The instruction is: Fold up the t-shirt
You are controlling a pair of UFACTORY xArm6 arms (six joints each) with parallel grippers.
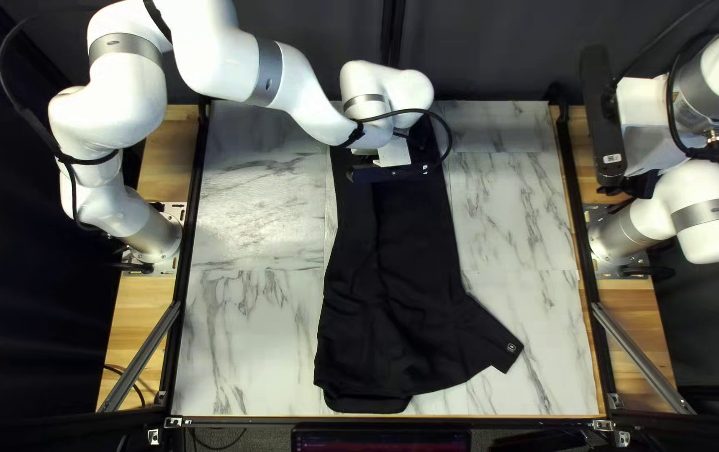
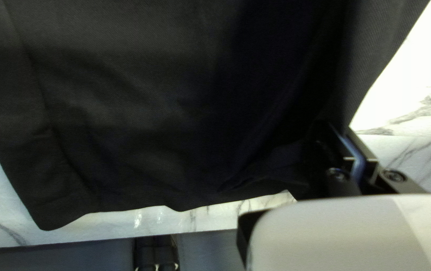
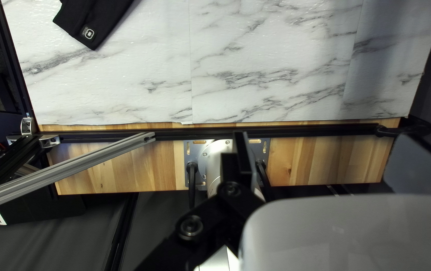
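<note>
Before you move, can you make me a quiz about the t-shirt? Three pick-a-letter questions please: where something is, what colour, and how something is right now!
1. Where is the small pale badge?
A) on my left arm's base
B) on the end of the t-shirt part that sticks out
C) on the dark curtain

2. What colour is the t-shirt?
A) black
B) yellow
C) red

3. How is the t-shirt now?
A) in a small, neat square
B) rolled into a ball
C) spread out long on the table

Answers:
1 B: the badge shows near that part's tip.
2 A: its cloth is black in every view.
3 C: it reaches from near the far edge almost to the near edge.
</note>
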